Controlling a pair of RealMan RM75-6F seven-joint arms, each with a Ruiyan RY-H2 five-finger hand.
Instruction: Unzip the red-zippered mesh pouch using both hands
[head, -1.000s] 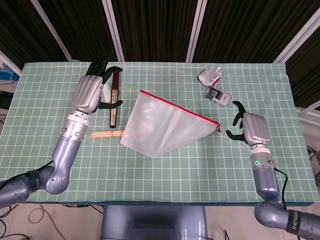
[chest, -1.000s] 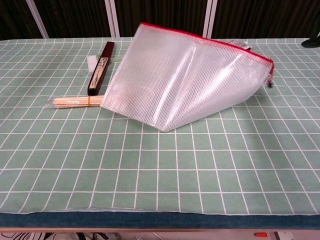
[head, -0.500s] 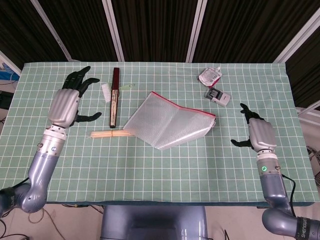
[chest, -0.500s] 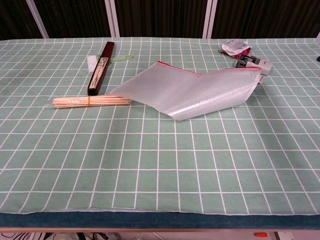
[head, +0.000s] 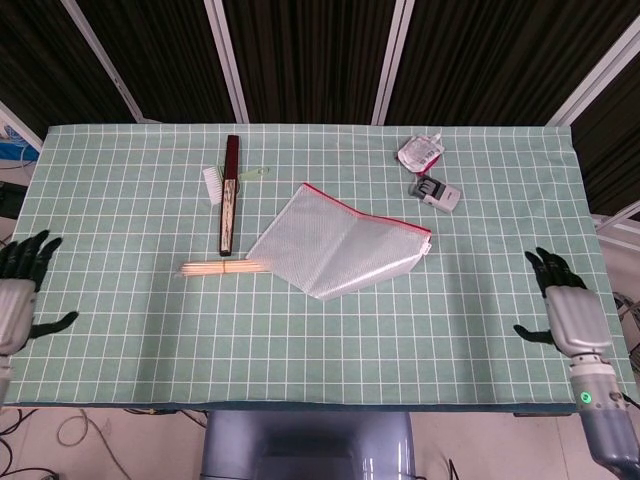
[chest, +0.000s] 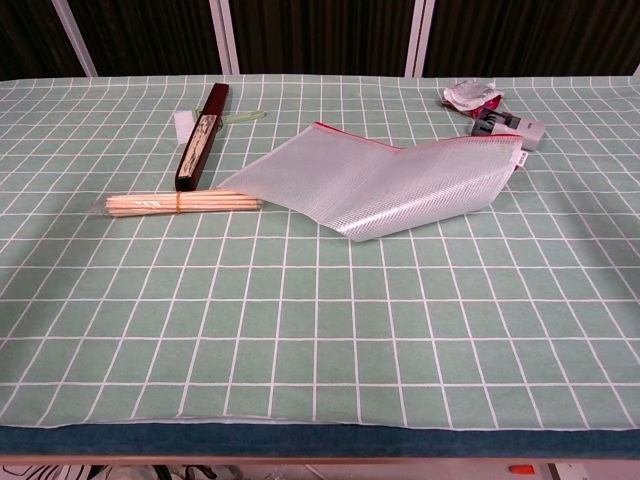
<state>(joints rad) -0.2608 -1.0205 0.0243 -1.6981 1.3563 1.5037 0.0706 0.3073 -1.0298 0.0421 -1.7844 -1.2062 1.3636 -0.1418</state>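
The clear mesh pouch (head: 337, 248) with a red zipper along its far edge lies flat near the middle of the green gridded table (head: 300, 330); the chest view shows the pouch (chest: 380, 185) with a slight fold. My left hand (head: 18, 292) hovers at the table's left front edge, fingers spread, holding nothing. My right hand (head: 562, 310) sits at the right front edge, fingers apart and empty. Both hands are far from the pouch and outside the chest view.
A bundle of wooden skewers (head: 215, 268) lies just left of the pouch. A dark folded fan (head: 230, 192) and a small white brush (head: 213, 184) lie behind it. A crumpled packet (head: 419, 152) and a grey stamp-like block (head: 435, 191) sit at the back right.
Both hands have let go of the pouch and pulled back towards the front corners of the table. The pouch, up in the air a second ago, now lies flat.
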